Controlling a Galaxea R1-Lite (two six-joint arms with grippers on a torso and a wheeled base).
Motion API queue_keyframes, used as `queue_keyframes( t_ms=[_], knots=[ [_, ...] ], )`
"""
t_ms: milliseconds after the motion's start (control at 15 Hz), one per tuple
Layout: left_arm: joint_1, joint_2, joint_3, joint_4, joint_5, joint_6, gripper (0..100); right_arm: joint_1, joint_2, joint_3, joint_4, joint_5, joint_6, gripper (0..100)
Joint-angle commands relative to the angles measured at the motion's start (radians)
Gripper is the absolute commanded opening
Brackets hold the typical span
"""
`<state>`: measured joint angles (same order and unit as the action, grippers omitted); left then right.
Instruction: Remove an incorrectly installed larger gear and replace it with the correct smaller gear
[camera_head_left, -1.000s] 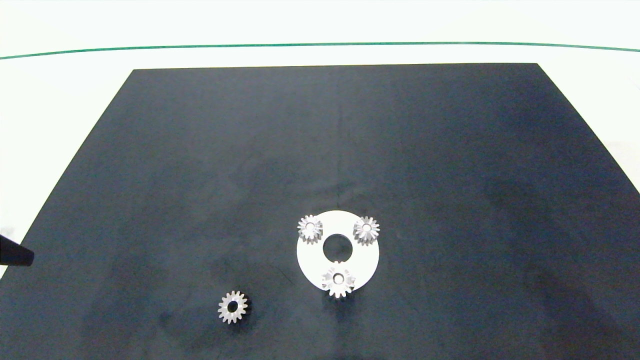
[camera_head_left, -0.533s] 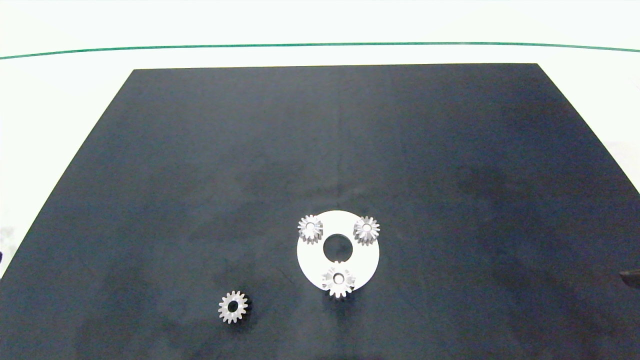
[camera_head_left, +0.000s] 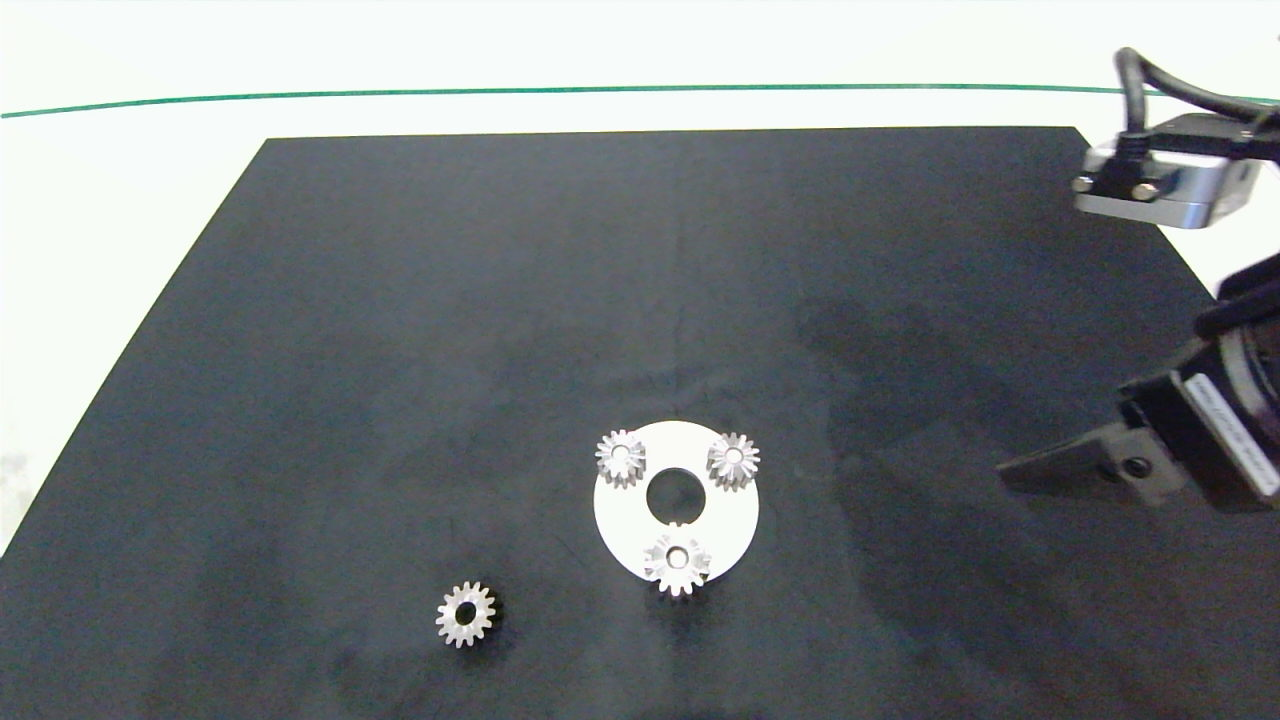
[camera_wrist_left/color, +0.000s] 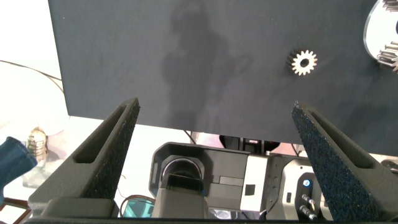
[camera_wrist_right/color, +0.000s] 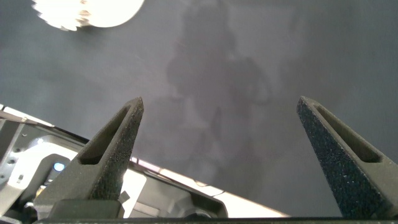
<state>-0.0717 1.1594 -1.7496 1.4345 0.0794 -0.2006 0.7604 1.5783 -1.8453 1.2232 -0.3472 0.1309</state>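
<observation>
A white disc (camera_head_left: 630, 520) lies on the black mat and carries three silver gears. The larger gear (camera_head_left: 677, 564), star-like with pointed teeth, sits on the disc's near edge. Two narrower gears (camera_head_left: 621, 457) (camera_head_left: 733, 460) sit on its far side. The smaller gear (camera_head_left: 466, 614), with short blunt teeth and a wide hole, lies loose on the mat left of the disc; it also shows in the left wrist view (camera_wrist_left/color: 304, 62). My right gripper (camera_head_left: 1030, 468) hovers open at the mat's right side, well right of the disc (camera_wrist_right/color: 93, 12). My left gripper (camera_wrist_left/color: 215, 106) is open over the mat's near-left edge.
The black mat (camera_head_left: 400, 300) covers most of the white table (camera_head_left: 120, 200). A green line (camera_head_left: 400, 93) runs across the table beyond the mat. The robot's base (camera_wrist_left/color: 217, 180) shows under the left gripper.
The right arm has come in from the right edge over the mat. The left arm's tip, seen at the left edge a second ago, has left the head view. The gears have not moved.
</observation>
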Motion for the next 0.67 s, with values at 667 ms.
queue_keyframes(
  t_ms=[667],
  knots=[
    [0.003,-0.040,-0.002,0.015,0.002,0.000,100,0.332,0.437,-0.155,0.245,-0.170,0.127,100]
  ],
)
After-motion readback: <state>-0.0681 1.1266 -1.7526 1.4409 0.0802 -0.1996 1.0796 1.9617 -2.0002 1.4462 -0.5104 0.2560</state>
